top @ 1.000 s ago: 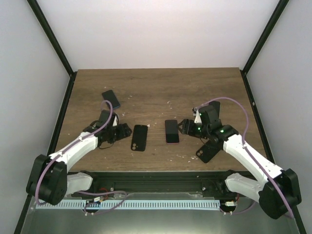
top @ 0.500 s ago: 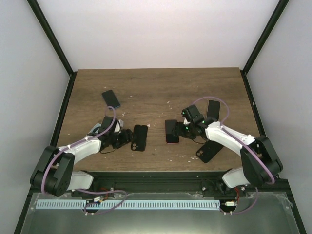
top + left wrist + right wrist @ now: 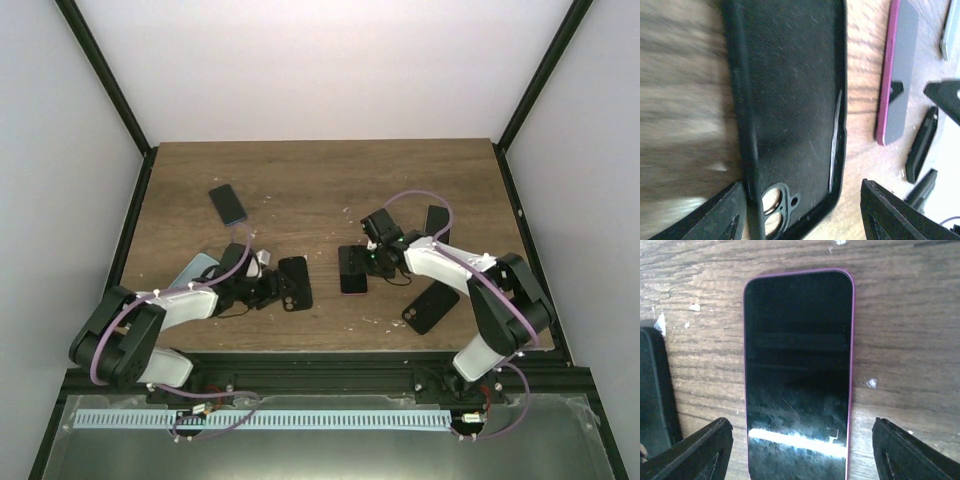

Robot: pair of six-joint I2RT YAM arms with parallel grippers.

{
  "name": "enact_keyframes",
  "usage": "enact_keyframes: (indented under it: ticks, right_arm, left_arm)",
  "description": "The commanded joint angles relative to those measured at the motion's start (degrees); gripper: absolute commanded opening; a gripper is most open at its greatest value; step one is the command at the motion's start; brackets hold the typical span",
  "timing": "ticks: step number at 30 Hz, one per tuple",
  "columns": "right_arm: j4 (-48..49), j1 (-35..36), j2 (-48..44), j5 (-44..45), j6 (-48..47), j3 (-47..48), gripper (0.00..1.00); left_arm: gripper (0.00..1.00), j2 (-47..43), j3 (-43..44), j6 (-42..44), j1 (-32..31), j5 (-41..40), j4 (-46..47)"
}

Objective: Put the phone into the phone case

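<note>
Lying nearest, front right: spare black phone case (image 3: 430,307), contents unclear. Next, empty black soft phone case (image 3: 790,100), camera-hole end between unclenched left gripper (image 3: 803,206) fingers. Just right, apart, magenta-edged black-screened phone (image 3: 797,375) flat on brown wooden table (image 3: 320,180), straddled by released right gripper (image 3: 800,450). Farthest left, blue phone (image 3: 228,203).

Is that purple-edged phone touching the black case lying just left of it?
Apart. The top view shows a strip of bare table between the phone and the black case, and the left wrist view shows the same gap.
</note>
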Motion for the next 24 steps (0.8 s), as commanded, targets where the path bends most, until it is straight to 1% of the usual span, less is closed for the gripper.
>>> enact_keyframes:
  ticks: [1, 3, 6, 9, 11, 14, 15, 17, 19, 22, 24]
  right_arm:
    - [-0.7, 1.3, 2.2, 3.5, -1.1, 4.5, 0.78]
    - [-1.3, 1.6, 3.4, 4.4, -1.2, 5.6, 0.8]
    - [-2.9, 2.2, 5.4, 6.2, -1.1, 7.7, 0.83]
    - [-3.6, 2.9, 7.1, 7.2, -1.2, 9.3, 0.84]
    - [-3.9, 3.3, 8.0, 7.3, -1.1, 9.9, 0.84]
    - [-4.7, 3.8, 9.6, 7.9, -0.3, 10.6, 0.85]
    - [-4.9, 4.2, 10.2, 8.4, -0.3, 11.0, 0.86]
    - [-6.1, 5.3, 11.5, 10.1, -0.1, 12.2, 0.89]
    - [-7.2, 6.1, 12.8, 11.4, 0.2, 13.4, 0.89]
    - [-8.8, 6.9, 14.6, 13.6, 0.7, 14.9, 0.89]
    - [-10.0, 7.2, 15.7, 15.7, 1.3, 15.6, 0.89]
  left_arm:
    - [0.64, 0.9, -1.2, -5.2, -4.3, 2.8, 6.6]
    - [0.64, 0.9, -1.3, -6.3, -6.1, 2.6, 8.6]
    - [0.64, 0.2, -0.9, -6.5, -7.2, 2.2, 8.0]
    - [0.66, -2.9, -2.5, -6.7, -7.2, -0.4, 7.0]
    - [0.69, -5.9, -3.4, -6.7, -7.2, -2.8, 5.3]
    - [0.75, -10.5, -3.8, -5.4, -7.2, -7.3, 0.1]
    - [0.79, -11.8, -3.8, -4.7, -7.2, -8.6, -1.8]
    - [0.9, -14.7, -3.5, -3.4, -7.2, -11.0, -5.1]
    - [0.96, -17.1, -3.2, -2.0, -7.2, -12.8, -8.3]
    - [0.97, -20.5, -2.3, -0.6, -7.2, -16.8, -13.1]
    - [0.93, -22.1, -2.6, -0.7, -7.2, -19.4, -14.1]
